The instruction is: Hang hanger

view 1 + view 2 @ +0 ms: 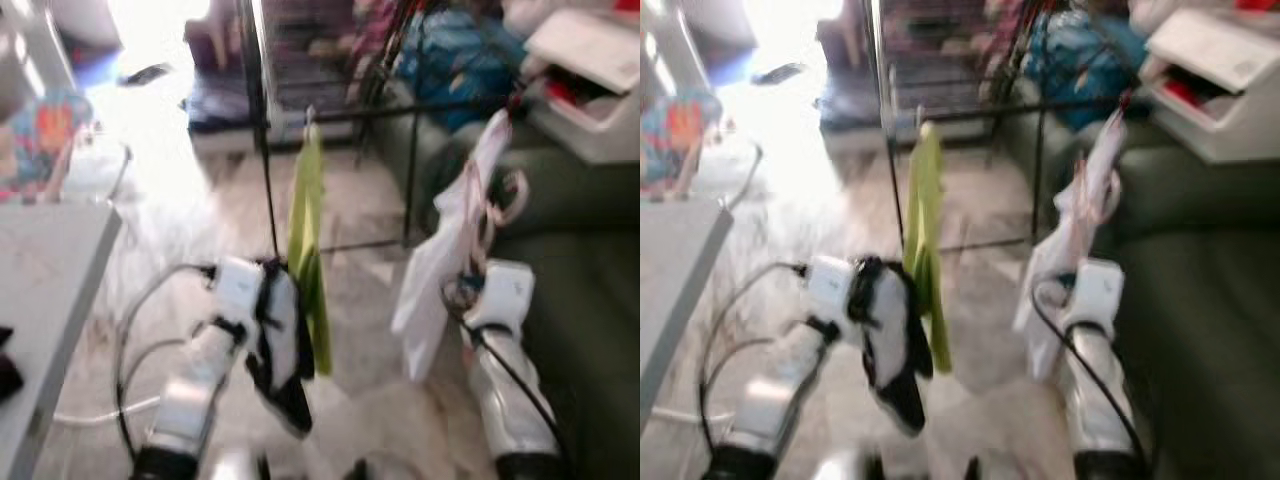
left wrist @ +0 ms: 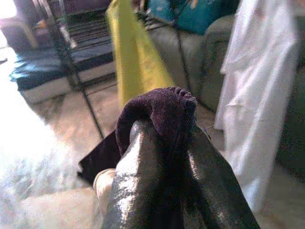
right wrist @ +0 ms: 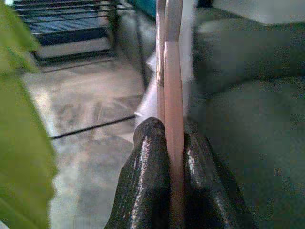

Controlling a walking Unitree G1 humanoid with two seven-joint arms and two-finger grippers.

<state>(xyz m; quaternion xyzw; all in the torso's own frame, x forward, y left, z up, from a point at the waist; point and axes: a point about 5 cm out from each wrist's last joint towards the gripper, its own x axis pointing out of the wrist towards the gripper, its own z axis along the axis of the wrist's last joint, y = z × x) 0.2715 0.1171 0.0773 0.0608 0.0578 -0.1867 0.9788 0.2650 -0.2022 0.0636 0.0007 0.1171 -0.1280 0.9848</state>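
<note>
Judging from the head views, the hanging looks not nearly done: the pink hanger is empty in the right gripper, in front of a separate white garment that hangs from the thin black rail near two o'clock, the hook still away from the rail. A limp yellow-green cloth hangs from the rail at twelve o'clock. At seven o'clock the left gripper carries a dark garment, floppy and drooping. At five o'clock the right arm reaches up in front of the white garment. What is left, I'd say, is putting the dark garment on the hanger and hanging it up.

From the left wrist, the glossy black fingers are clamped on the dark garment, a soft knitted purple-black fold bunched over their tips. Behind it the yellow-green cloth falls flat and smooth.

From the right wrist, the right gripper pinches the hanger's thin, flat, rigid pink bar, seen edge-on, between closed fingers. Beyond lies a dull green sofa, soft and matte.
</note>
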